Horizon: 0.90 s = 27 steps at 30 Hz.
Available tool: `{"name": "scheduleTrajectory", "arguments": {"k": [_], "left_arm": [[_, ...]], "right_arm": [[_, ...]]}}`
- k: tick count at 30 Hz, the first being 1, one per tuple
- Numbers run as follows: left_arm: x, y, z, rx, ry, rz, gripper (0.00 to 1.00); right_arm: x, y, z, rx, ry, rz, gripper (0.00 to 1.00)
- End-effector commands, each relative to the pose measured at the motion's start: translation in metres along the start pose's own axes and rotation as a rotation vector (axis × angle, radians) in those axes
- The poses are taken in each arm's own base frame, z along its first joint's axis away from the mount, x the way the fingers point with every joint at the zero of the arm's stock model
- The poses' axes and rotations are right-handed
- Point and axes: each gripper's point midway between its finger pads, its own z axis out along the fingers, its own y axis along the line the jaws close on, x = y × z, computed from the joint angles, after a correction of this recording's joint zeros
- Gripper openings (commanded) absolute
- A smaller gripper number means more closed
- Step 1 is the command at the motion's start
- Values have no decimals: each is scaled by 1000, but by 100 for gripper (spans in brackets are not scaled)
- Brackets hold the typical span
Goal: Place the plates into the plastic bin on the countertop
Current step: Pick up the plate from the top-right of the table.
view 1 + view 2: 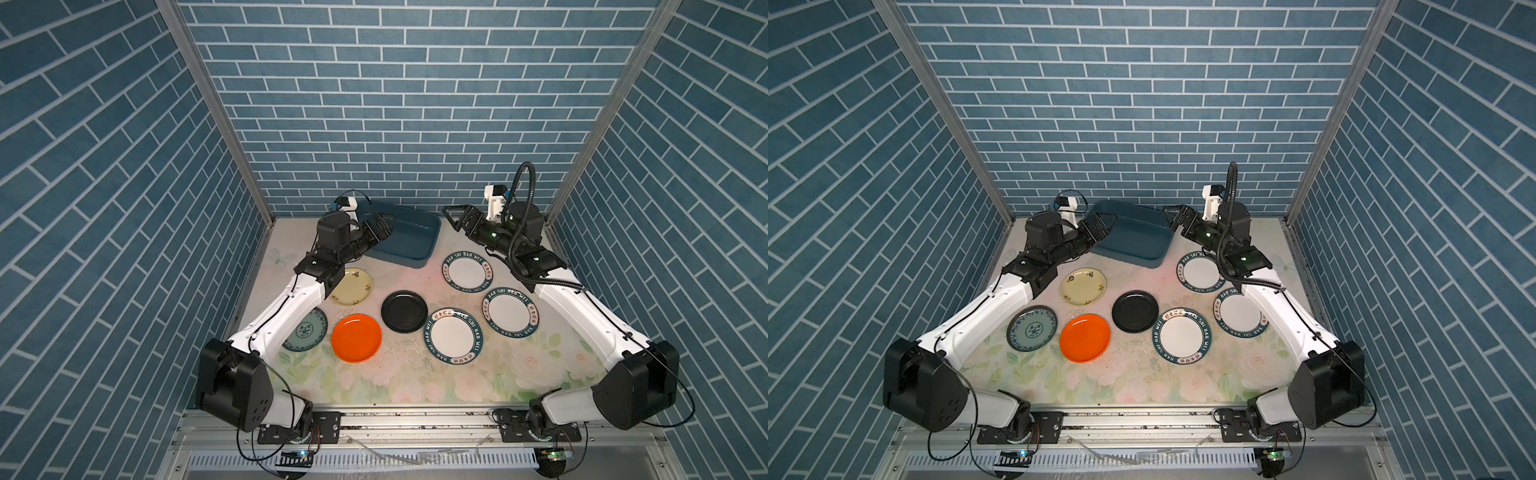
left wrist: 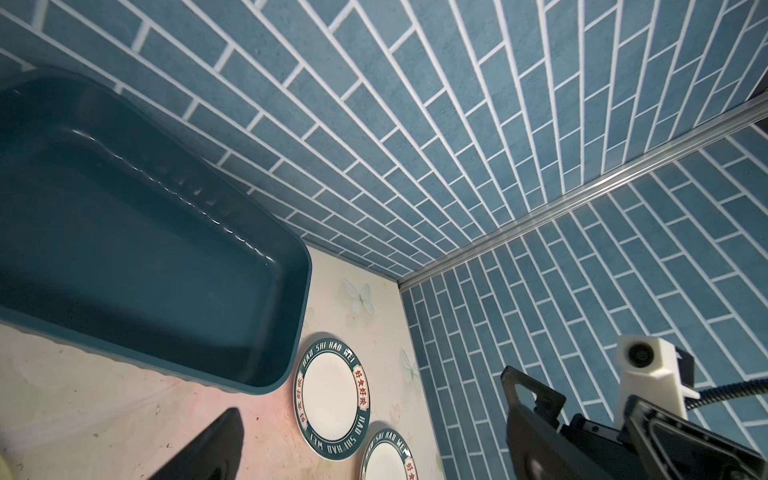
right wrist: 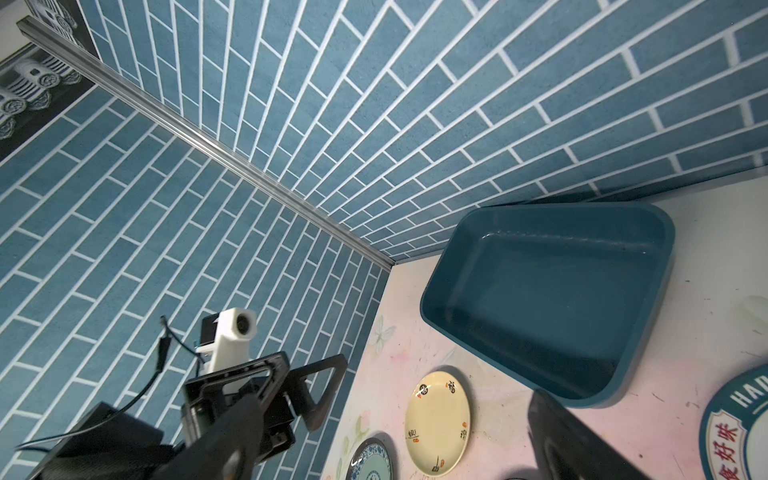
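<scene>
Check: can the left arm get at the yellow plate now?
Probably yes. The yellow plate lies uncovered on the countertop beside the left arm; the open left gripper sits beyond it by the bin, so it would need to pull back.

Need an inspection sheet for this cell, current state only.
Surface: floral countertop, worn patches, dark specks near its middle.
Job's things: seven plates flat on it: pale yellow, teal patterned, orange, black, three white lettered; plastic bin empty, at the back.
Clutter: nothing seen.
Grippers: left gripper open near one end of the bin, right gripper open near the other; both empty.
Cables: black hose loops over right arm; thin wires at both bases.
Surroundings: blue brick walls, metal posts.
</scene>
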Motion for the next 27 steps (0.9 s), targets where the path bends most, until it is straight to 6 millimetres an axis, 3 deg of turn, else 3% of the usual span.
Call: {"name": "scheduleTrajectory", "arguments": {"k": [1,3,8,10,14,18,27], "left_arm": [[2,-18,10,69,85,36,100],[12,-15,20,78,147,33,100],[47,8,45,60,335,-13,100],[63,19,54,59,406,-47,100],[91,36,68,40,498,-120,100],[107,49,84,-24,460,-188,100],[163,48,127,-141,438,-319,98]], "right_arm": [[5,-33,4,156,23,82,95],[6,-60,-1,289,-2,93,91],[5,-136,-34,697,-26,40,91],[3,-153,-37,762,-3,18,91],[0,-173,-36,780,7,28,93],[-6,-194,-32,765,11,39,93],[-14,-245,-41,788,101,64,94]]}}
